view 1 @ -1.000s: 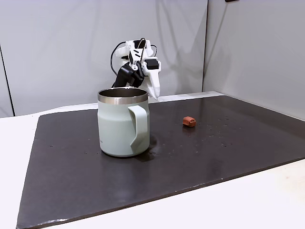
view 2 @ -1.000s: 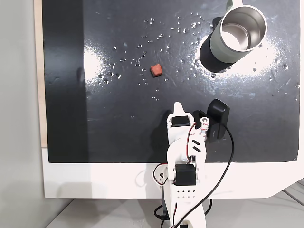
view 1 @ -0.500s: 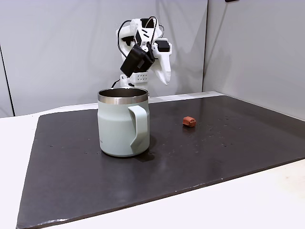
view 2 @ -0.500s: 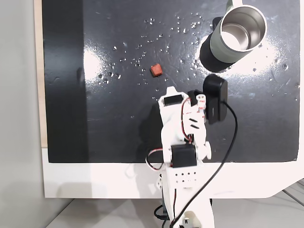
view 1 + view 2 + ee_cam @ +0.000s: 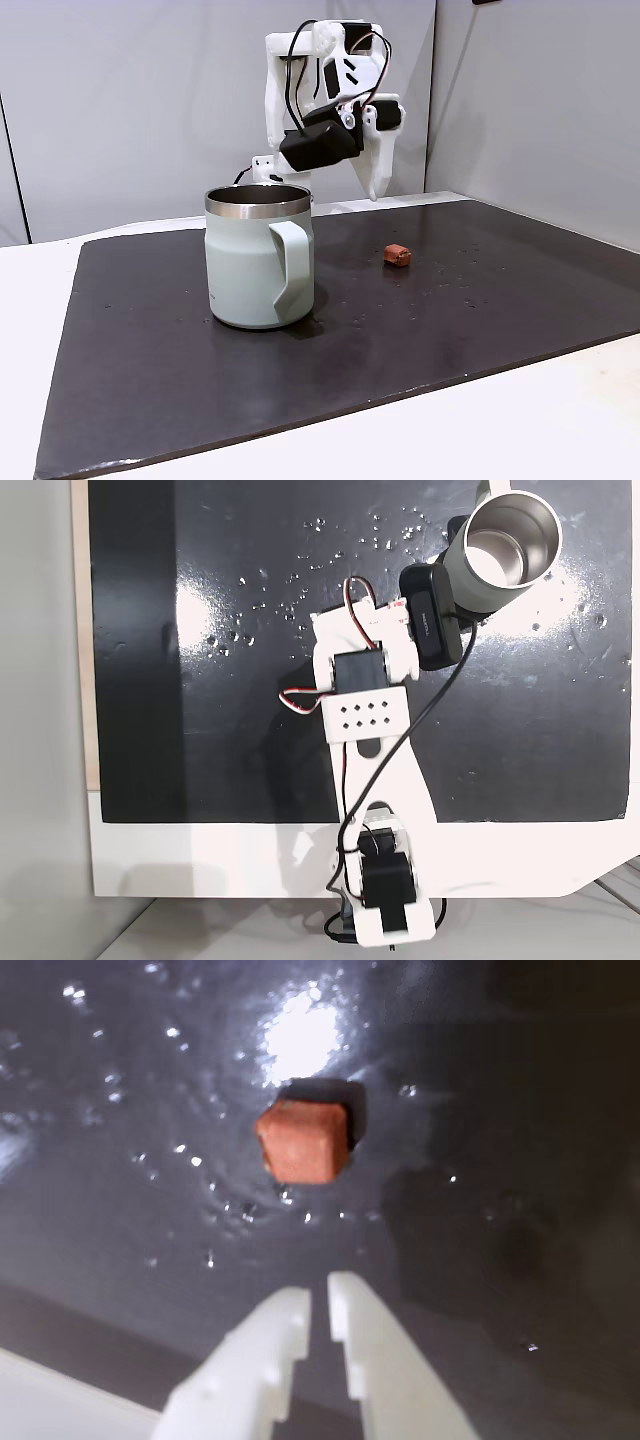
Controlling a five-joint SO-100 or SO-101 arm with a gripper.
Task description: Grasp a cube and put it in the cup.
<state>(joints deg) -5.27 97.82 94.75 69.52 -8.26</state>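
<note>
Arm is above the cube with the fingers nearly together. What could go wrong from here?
1. The gripper shows just a narrow slit between its fingers, far narrower than the cube; descending like this would likely push the cube aside instead of gripping it.
2. The cube is tiny with rounded edges on a glossy mat, so it may slip or skid.
3. The cup stands close; a low carry could hit its rim.

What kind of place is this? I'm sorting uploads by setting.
Probably a hobby or lab test bench, not a kitchen: a small white arm bolted at the edge of a dark mat on a white table, plain grey wall panels behind, with a mug and cube.
</note>
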